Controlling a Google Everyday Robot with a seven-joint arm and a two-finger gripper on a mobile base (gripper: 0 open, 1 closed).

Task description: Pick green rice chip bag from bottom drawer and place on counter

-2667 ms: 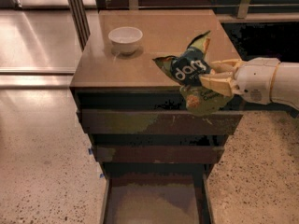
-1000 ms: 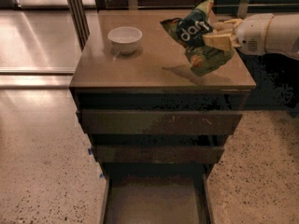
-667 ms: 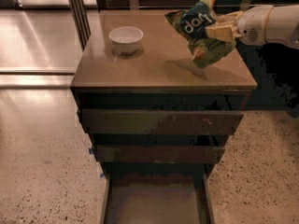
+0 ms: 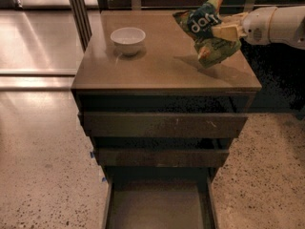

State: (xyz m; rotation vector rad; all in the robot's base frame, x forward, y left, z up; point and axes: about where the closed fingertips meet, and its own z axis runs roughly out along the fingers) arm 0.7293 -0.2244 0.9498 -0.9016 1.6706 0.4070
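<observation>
Over counter [image 4: 157,68], bag [image 4: 205,30] between jaws

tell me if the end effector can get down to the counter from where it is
Probably yes: the end effector, opening around the green rice chip bag, hangs over the counter at its right side, bare beneath; the white bowl sits well left.

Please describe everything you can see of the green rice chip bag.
The green rice chip bag is a crinkled packet, green with orange-yellow tints and a dark blue round patch with white letters. It hangs tilted over the right rear part of the counter, its right side between the jaws of the gripper, which reaches in from the right. Whether its lower tip touches the counter cannot be told.
</observation>
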